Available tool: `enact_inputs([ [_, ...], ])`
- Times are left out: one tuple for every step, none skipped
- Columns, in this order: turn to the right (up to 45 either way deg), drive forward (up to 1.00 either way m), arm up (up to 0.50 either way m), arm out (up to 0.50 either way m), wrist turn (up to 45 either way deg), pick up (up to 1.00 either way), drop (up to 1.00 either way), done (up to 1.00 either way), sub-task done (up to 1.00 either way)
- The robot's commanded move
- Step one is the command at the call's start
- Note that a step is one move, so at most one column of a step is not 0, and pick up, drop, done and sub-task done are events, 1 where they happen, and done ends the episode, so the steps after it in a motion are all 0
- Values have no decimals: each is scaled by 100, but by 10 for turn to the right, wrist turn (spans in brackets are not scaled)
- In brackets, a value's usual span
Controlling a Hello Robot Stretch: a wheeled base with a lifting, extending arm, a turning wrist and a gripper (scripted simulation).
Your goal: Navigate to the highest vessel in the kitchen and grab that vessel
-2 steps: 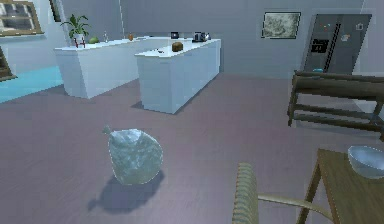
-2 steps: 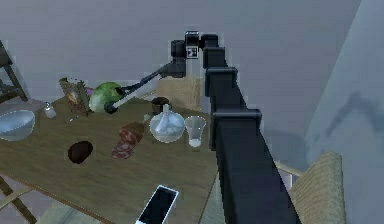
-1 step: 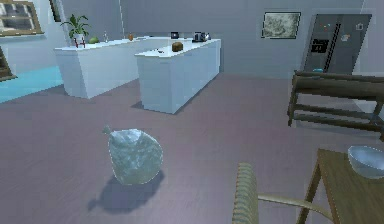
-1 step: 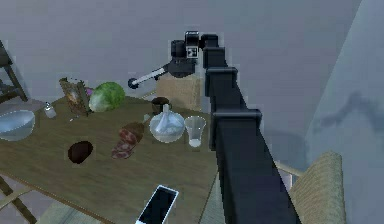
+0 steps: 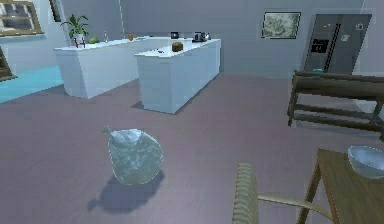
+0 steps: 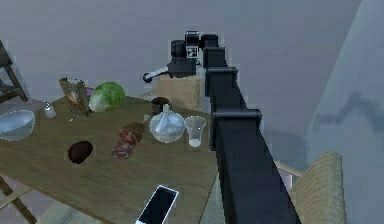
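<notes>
Hanging near cluttered desk, fingers grip: cannot tell. Lowering toward round glass vessel could topple glass cup just beside it.

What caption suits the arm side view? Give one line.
Arm extended by a wooden table with glass vessel, lettuce, bowl and phone.

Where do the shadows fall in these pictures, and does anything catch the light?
Forward view: the crumpled clear bag throws a dark shadow on the floor toward the lower left; the white counter shades the floor at its foot. Arm side view: the glass flask shows pale highlights; a grey shadow lies on the right wall.
</notes>
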Motion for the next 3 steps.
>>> enact_inputs([
  [0, 0, -30, 0, 0, 0, 0, 0, 0],
  [0, 0, 0, 0, 0, 100, 0, 0, 0],
  [0, 0, 10, 0, 0, 0, 0, 0, 0],
])
